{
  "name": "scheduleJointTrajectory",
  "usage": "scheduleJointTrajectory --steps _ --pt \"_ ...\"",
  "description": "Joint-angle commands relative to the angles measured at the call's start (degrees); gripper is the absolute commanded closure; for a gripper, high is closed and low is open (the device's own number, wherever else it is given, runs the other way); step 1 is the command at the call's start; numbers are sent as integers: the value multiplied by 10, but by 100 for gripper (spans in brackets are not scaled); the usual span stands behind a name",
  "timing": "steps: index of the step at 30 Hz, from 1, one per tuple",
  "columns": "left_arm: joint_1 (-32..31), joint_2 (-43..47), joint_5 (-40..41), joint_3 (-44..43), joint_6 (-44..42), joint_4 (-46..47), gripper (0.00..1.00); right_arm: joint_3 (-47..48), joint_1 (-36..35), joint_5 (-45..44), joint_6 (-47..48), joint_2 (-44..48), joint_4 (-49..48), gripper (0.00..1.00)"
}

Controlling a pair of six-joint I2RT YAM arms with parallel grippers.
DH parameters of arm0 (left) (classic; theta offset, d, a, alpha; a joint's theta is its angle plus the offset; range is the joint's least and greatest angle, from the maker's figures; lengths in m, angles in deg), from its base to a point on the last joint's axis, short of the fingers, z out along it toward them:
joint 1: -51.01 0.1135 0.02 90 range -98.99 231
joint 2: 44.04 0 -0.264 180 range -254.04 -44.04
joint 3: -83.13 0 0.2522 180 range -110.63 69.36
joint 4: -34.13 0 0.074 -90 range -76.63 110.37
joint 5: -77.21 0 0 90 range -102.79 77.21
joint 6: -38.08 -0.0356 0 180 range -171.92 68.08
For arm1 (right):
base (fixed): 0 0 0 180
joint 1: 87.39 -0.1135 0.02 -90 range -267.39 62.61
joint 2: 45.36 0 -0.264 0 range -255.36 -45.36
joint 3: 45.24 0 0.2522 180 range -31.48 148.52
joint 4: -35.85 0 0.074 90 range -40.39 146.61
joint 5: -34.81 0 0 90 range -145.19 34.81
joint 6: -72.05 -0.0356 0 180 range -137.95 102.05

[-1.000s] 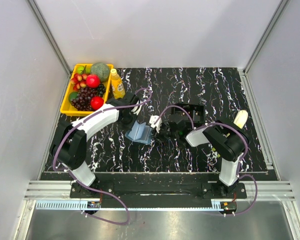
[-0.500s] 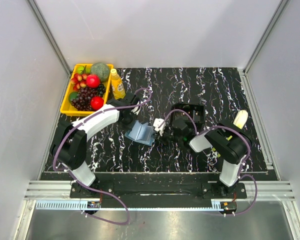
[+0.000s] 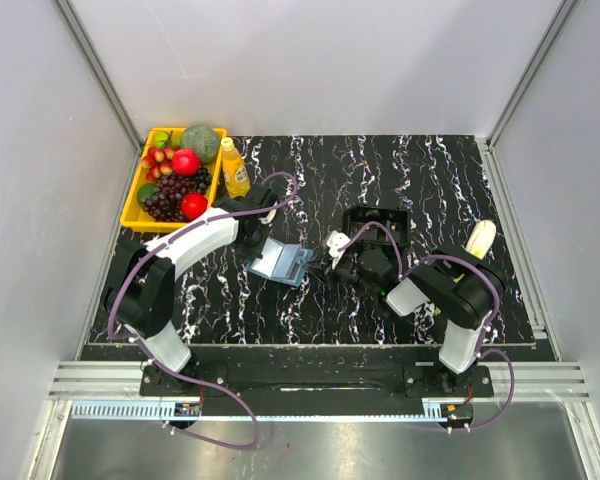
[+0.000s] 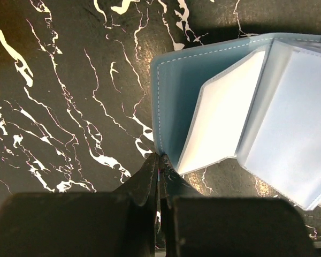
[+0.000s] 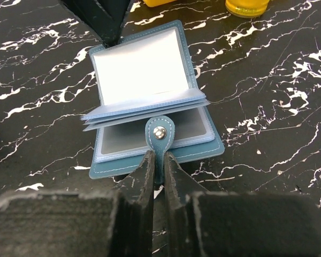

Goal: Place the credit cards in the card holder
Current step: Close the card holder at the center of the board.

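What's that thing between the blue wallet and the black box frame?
The right gripper, shut on the snap tab of the blue wallet. The top view shows it reaching in from the black frame side.

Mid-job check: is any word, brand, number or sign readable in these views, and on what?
No text is readable in any view.
Label on the yellow bottle: too small to read.
The card holder: plain blue cover and clear sleeves, no print seen; its snap looks unmarked.
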Motion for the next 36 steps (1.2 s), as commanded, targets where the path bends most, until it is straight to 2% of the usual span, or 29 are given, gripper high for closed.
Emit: scheduleJointTrajectory --steps 1,8,16,22,26,31,36 --pt "8 6 34 1 9 3 100 -17 -7 -18 -3 35 -101 91" --pt "12 6 11 -8 22 3 100 -31 -8 -27 -36 32 -164 89" --pt "17 9 -11 -10 28 3 100 -25 -14 -27 -34 74 -164 85" --pt "16 22 -83 -24 40 4 95 7 -13 7 -38 124 -67 85" --pt "16 50 -148 -9 51 39 92 13 -14 -3 -14 115 -26 85" --pt "16 75 -206 18 84 93 95 0 -13 -26 1 108 -4 85" --pt "16 86 -245 49 98 131 97 -10 -14 -23 -5 72 -33 85"
